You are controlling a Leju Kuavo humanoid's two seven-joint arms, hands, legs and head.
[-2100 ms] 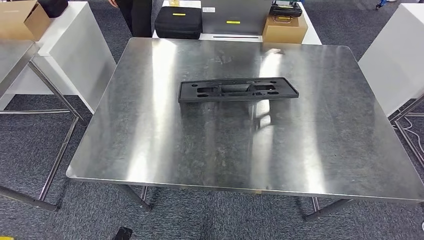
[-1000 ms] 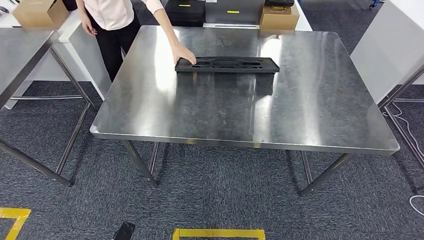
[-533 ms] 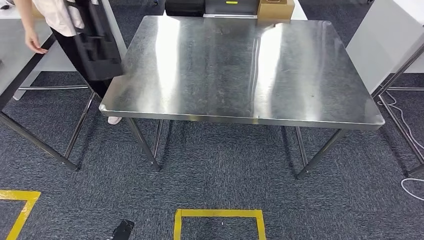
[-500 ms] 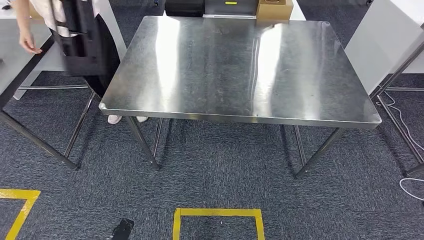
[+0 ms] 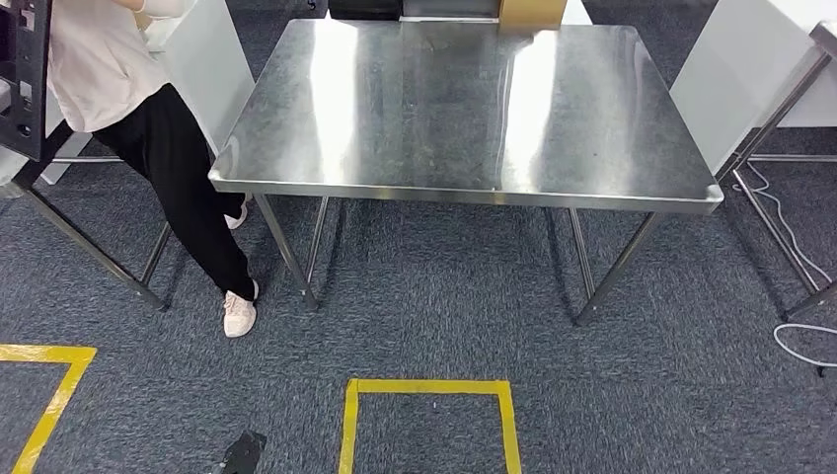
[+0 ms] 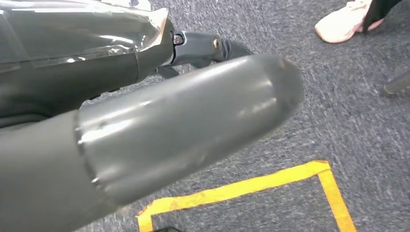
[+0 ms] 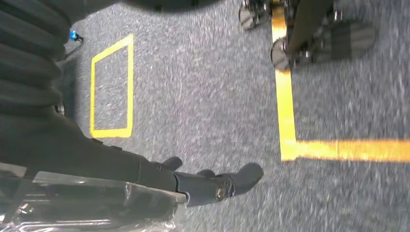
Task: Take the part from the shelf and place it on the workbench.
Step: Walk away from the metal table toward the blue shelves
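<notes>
Part (image 5: 20,84) is seen at the far left edge of the head view, roughly 10 o'clock from the robot. It is carried by a person (image 5: 109,69) and is not on any surface. It is partly cut off by the frame, and the carrying hand cannot be made out.

The part's long axis is held close to upright, not flat. The shelf cannot be identified from what is seen.

Workbench (image 5: 464,109) lies dead ahead at 12 o'clock, well apart from the robot, with carpet between. A yellow tape square (image 5: 426,415) is marked on the floor at 12 o'clock, just in front of the robot.

Left hand (image 6: 169,125) hangs over the carpet. Nothing is gripped, and the thumb is spread clear of the dark fingers (image 6: 203,46).

Right hand (image 7: 145,179) also hangs low over the floor. Its fingers (image 7: 227,183) are stretched out and apart, and nothing is held.

Key relation, as a judgement: the part sits to the robot's left, so the left hand is the nearer one, though both are well apart from it. A turn toward 10 o'clock is judged necessary before any reach. With the long axis upright, a grasp across the short side would be expected, or a wait until the part is set down flat.

The pick is not yet begun.
</notes>
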